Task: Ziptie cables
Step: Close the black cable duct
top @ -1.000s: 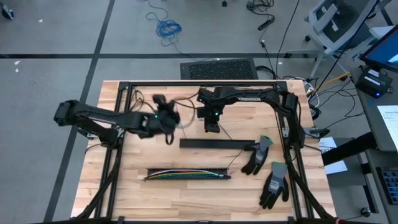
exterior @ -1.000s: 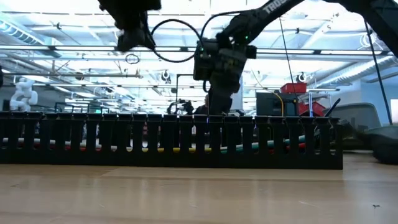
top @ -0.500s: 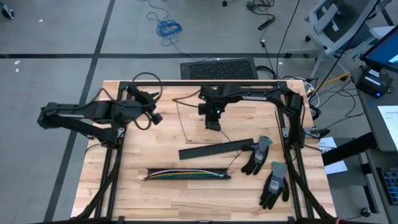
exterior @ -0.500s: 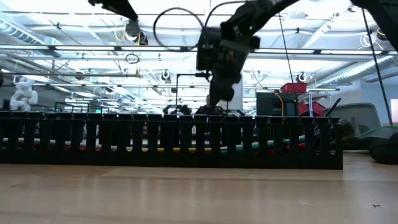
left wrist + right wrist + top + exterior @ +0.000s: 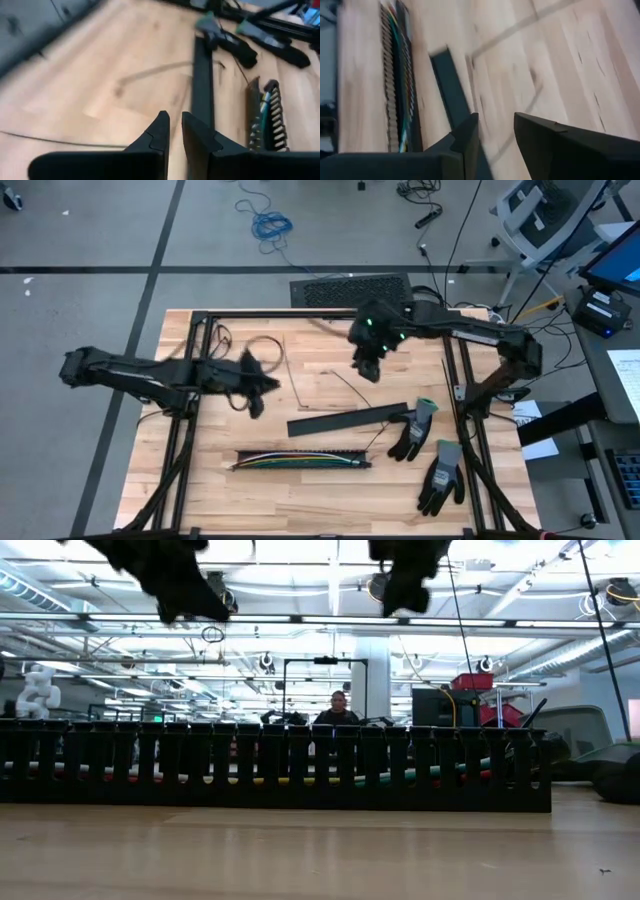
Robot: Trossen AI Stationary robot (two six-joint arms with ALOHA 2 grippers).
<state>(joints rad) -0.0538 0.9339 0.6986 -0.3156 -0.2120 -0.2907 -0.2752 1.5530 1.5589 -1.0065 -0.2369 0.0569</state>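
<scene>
The cables [image 5: 298, 461] lie in the black slotted strip [image 5: 303, 461] near the front edge of the tabletop [image 5: 210, 490], a loose multicoloured bundle running its full length, and nothing binds them yet. Neither arm is at the strip. The left hand [image 5: 252, 383] hovers behind the strip and toward its left end, well apart from it; its fingers [image 5: 159, 131] stand nearly together with only a thin gap, and nothing shows between them. The right hand [image 5: 367, 366] hangs farther back, behind the strip's right half, its fingers [image 5: 466, 132] apart with bare wood showing in the gap, so it is open and empty.

My judgement is that the step in hand is fetching a tie or repositioning, not cinching. A thin dark strand [image 5: 347, 385] lies on the wood behind the flat black bar [image 5: 350, 418], between the two hands; whether it is a ziptie I cannot tell. The next move calls for one hand to pinch the flat black bar off the wood, which needs a low, precise approach.

Only the high view gives the layout, including the two gloves [image 5: 428, 450] right of the strip. The low view shows the wires' colours through the strip's slots and a person seated far behind. The wrist views settle the finger gaps.
</scene>
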